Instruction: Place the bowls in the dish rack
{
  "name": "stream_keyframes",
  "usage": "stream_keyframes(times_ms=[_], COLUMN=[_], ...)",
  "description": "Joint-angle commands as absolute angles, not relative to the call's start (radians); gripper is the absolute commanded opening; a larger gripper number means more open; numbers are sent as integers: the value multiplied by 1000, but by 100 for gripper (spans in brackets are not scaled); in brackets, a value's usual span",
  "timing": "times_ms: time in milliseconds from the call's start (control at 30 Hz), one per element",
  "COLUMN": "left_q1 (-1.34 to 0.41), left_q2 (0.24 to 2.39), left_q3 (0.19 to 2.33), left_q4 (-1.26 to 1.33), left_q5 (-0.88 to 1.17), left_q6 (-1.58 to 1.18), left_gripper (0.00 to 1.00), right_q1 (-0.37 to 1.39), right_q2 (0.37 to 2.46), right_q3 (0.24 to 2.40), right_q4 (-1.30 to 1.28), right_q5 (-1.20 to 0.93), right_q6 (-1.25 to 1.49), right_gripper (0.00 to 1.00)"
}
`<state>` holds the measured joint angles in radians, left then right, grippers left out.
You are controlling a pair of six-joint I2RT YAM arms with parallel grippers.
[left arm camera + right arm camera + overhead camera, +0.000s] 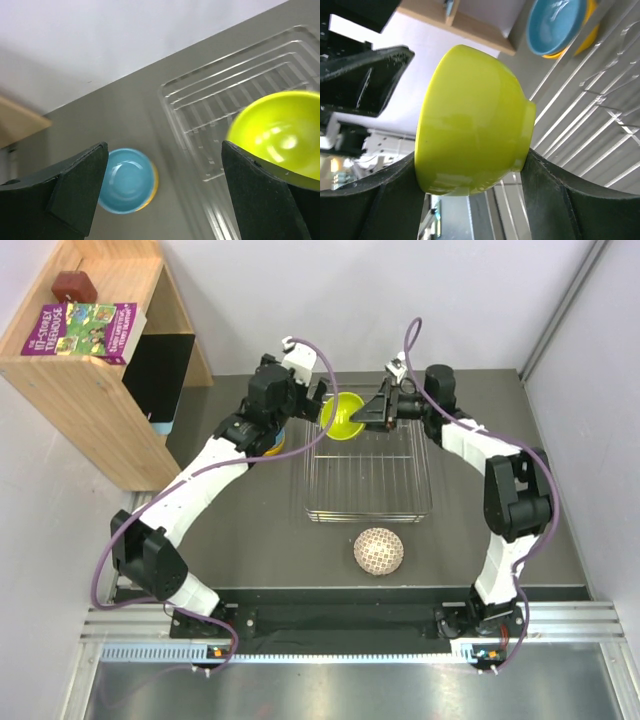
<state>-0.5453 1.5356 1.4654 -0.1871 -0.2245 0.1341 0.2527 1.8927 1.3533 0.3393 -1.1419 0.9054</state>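
Observation:
A yellow-green bowl [343, 417] hangs tilted on its side over the far edge of the dish rack [368, 476], its opening facing left. My right gripper [470, 164] is shut on it, one finger at the rim and one at the foot [527, 127]. My left gripper [164, 150] is just left of the bowl [280, 131], open wide and holding nothing. A blue bowl [125, 179] sits nested in an orange one [154, 181] on the table left of the rack [235, 85]. A white bowl with brown lattice [379, 551] lies upside down in front of the rack.
A wooden shelf [95, 370] with books [85, 328] stands at the back left, close to the left arm's elbow. Walls close in the table behind and on the right.

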Motion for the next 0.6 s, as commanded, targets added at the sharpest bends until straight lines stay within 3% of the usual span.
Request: stream_keyframes(times_ms=[0, 267, 567], left_q1=[-484, -347, -304], left_q2=[1519, 1473, 1451], left_q3=[1483, 1398, 1338], left_q4=[-227, -299, -365], left_q5=[-321, -163, -98], left_q6=[178, 124, 179], left_gripper=[99, 99, 99], right_q1=[219, 172, 175], right_q2=[1796, 1776, 1723], right_q3=[1515, 1643, 1721], right_q4=[87, -285, -452], right_q5=[-1036, -757, -318], right_q6=[663, 387, 219], right_gripper=[0, 0, 0])
